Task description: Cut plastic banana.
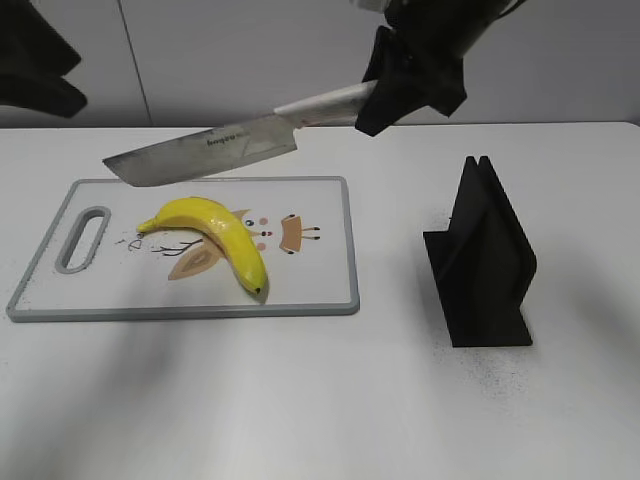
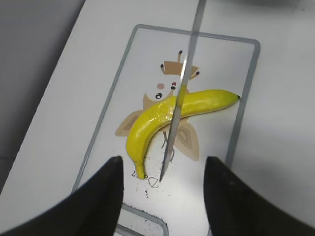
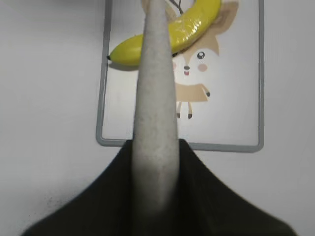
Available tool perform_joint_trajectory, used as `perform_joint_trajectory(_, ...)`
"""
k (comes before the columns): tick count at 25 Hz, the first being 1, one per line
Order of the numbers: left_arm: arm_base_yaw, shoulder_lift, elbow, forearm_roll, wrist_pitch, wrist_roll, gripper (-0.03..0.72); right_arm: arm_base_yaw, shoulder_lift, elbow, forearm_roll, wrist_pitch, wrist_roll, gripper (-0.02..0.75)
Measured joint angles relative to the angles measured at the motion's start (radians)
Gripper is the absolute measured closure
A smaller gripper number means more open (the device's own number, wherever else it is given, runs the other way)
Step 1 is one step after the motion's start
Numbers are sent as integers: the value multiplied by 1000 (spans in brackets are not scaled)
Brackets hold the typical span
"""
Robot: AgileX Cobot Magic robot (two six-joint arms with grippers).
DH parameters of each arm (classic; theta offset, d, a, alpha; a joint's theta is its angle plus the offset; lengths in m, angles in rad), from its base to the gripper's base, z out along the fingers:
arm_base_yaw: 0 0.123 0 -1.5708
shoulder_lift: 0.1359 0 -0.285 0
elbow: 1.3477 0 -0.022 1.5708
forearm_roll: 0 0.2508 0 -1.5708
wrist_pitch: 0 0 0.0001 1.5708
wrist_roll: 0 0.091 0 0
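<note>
Count on the white table [image 1: 320, 410]: one yellow plastic banana [image 1: 212, 234], whole. One cutting board [image 1: 330, 298], grey-rimmed, with one handle slot and one printed cartoon animal. One knife [image 1: 205, 148]. One black knife stand [image 1: 484, 262]. Two grippers: right gripper [image 1: 385, 95] and left gripper [image 2: 162, 196].
</note>
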State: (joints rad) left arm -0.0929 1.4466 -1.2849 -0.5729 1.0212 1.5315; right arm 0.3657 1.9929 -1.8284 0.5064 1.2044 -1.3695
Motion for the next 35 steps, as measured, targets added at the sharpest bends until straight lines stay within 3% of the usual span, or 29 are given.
perform_joint_trajectory(5,-36,116,-49,44,11,19,175,0,62,-81,35,4,-14,573)
perform_joint_trajectory(19,-38,228,-58,70,-98,51,195,0,81,-91,107,4,-94,573)
perform_joint_trajectory(32,-38,228,-58,70,-79,52,637,0,81,-91,131,-27,-94,573)
perform_joint_trajectory(35,-38,228,-58,72,-76,56,676,0,81,-91,124,-32,-95,573)
